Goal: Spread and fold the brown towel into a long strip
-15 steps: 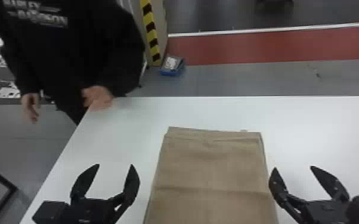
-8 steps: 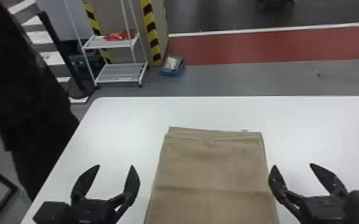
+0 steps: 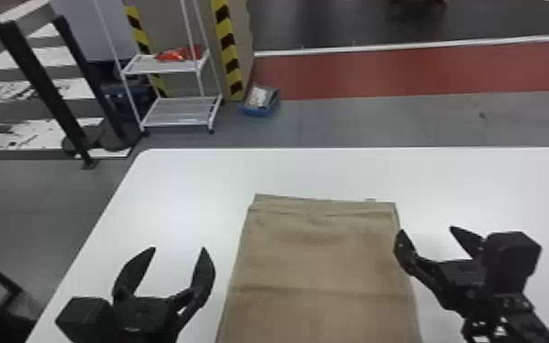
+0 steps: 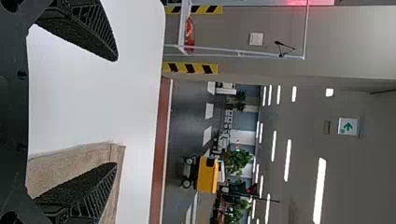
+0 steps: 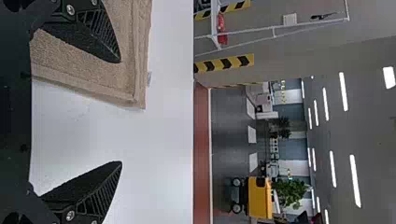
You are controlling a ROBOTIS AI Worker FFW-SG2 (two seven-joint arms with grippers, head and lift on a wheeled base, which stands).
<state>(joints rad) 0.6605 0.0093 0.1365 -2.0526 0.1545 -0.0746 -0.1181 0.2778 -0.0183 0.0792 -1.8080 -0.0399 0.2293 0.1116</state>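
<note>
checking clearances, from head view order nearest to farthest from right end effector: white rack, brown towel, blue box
1. Brown towel, on its left
2. Blue box, ahead and left, beyond the towel
3. White rack, ahead, farther left

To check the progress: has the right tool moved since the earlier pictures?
Yes, the right tool moved forward and left, nearer the far corner of the towel.

The right gripper (image 3: 426,229) has gone forward, tipped a bit, and come in to the left. The left gripper (image 3: 178,247) has gone forward just a little.
</note>
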